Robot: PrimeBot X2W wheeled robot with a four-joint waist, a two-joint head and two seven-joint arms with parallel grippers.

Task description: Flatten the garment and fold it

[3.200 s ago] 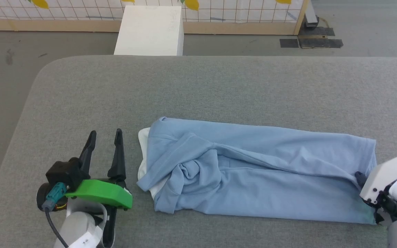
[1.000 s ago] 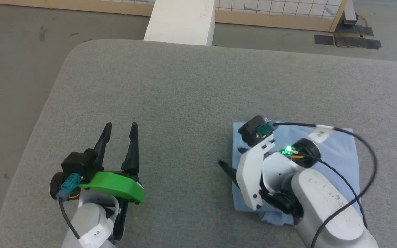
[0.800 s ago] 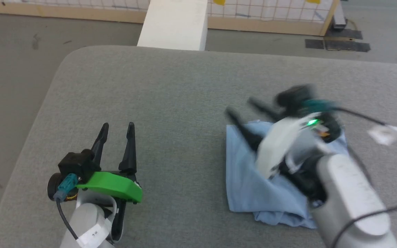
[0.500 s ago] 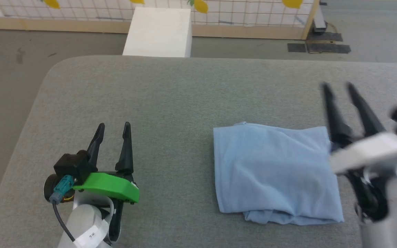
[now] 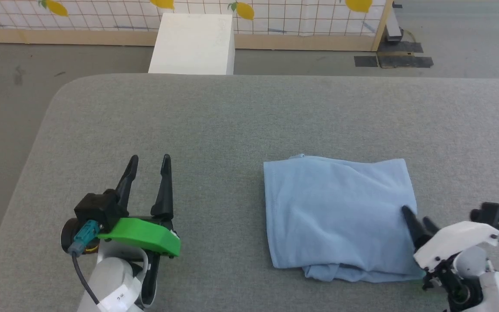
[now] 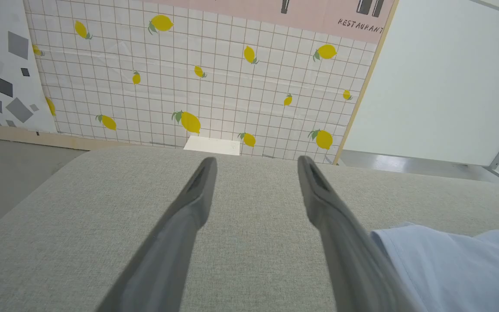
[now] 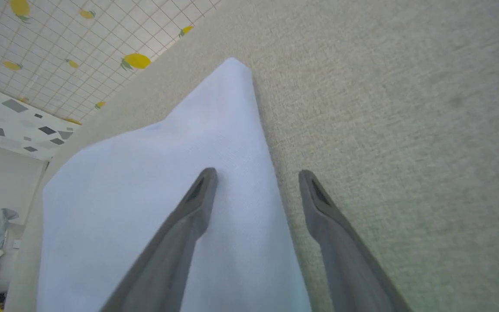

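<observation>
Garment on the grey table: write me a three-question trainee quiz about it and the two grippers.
1. True or false: the garment lies folded in a compact rectangle on the table.
2. Which is closer to the garment? A. left gripper B. right gripper
3. Fill in: the left gripper is ____, holding nothing.
Key: 1 true; 2 B; 3 open.

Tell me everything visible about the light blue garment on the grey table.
The light blue soft-fabric garment lies folded into a rough rectangle on the grey padded table, right of centre in the head view. Plain blue cloth faces up, mostly smooth; lower layers poke out unevenly along the near edge. The open right gripper straddles its right edge; contact cannot be told.
</observation>
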